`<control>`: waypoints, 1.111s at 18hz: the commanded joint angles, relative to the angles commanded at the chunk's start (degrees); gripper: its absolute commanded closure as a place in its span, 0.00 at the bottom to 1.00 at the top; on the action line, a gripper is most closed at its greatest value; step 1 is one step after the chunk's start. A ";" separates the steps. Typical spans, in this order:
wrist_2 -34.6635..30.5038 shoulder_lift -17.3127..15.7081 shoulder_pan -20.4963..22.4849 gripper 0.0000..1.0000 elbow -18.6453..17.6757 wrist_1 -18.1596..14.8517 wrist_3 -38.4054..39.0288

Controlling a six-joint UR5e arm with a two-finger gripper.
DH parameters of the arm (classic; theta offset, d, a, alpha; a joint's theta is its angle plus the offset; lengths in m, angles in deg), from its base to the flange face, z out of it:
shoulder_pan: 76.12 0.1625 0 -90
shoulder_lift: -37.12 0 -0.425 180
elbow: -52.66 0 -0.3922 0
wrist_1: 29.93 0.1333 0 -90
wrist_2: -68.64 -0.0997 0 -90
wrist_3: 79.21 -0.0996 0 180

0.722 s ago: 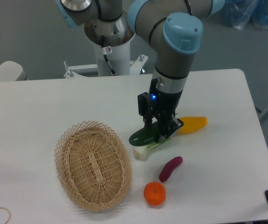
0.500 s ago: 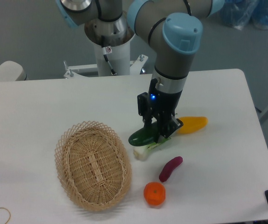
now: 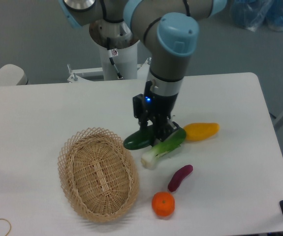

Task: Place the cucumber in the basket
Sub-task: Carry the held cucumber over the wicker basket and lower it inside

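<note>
My gripper (image 3: 153, 133) is shut on the dark green glossy cucumber (image 3: 137, 141) and holds it just above the table, tilted with its left end lower. The cucumber's left end is right at the rim of the light tan wicker basket (image 3: 98, 174), which lies empty at the front left of the table. The cucumber's right end is hidden behind the fingers.
A bok choy (image 3: 163, 148) with a white stem lies just right of the cucumber, under the gripper. A yellow pepper (image 3: 201, 131) lies further right. A purple vegetable (image 3: 179, 177) and an orange (image 3: 163, 204) lie in front. The arm's base (image 3: 115, 54) stands behind.
The gripper has moved left toward the basket with the cucumber in it, uncovering the bok choy. The other things have not moved.
</note>
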 joint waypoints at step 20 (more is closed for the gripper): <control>-10.01 12.92 -13.19 0.67 -4.40 14.06 37.64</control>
